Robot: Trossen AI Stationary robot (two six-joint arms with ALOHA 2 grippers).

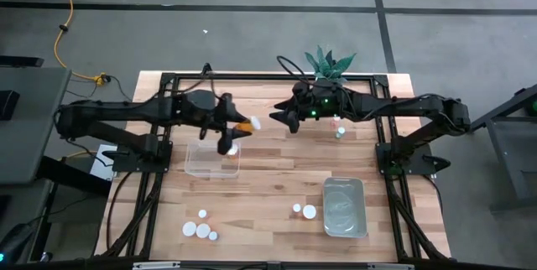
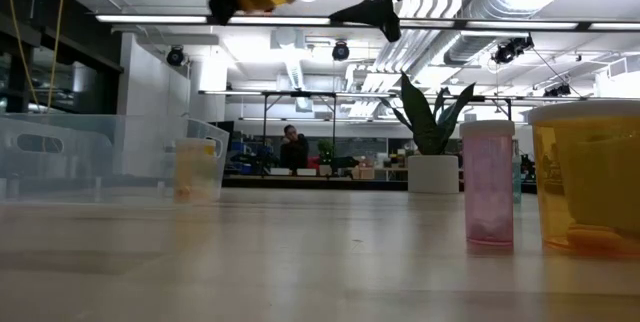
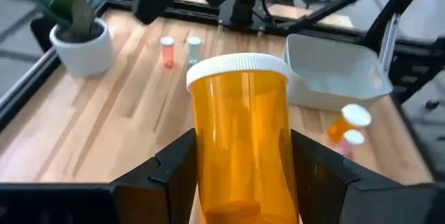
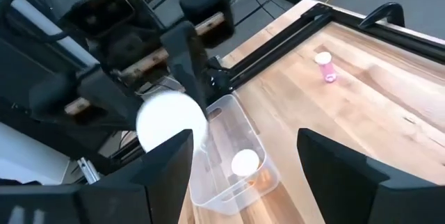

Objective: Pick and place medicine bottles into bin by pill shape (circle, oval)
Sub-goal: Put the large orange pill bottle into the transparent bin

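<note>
Held bottle: orange medicine bottle [image 3: 243,133] with a white cap, nearest the left wrist camera, upright between two dark fingers [image 3: 170,172] that press its sides; in the high view it hangs above the desk, just over the far edge of the left bin.
Left claw [image 1: 233,132]: closed on the held bottle, jaws about bottle-wide apart.
Right claw [image 1: 273,119]: jaws spread wide and holding nothing (the white cap of the held bottle shows just ahead of them in the right wrist view), close to the left claw above the desk's middle.
Left bin [image 1: 212,159]: clear, on the desk under the left claw; one white-capped bottle [image 4: 245,163] lies inside.
Right bin [image 1: 344,207]: grey-white, near the desk's front right.
Loose bottles: a cluster [image 1: 200,229] at the front left, a pair [image 1: 304,210] just beside the right bin, two small ones [image 1: 338,127] near the plant.
Plant [image 1: 329,62]: potted, at the desk's far edge.
Desk [image 1: 277,178]: light wood planks.
</note>
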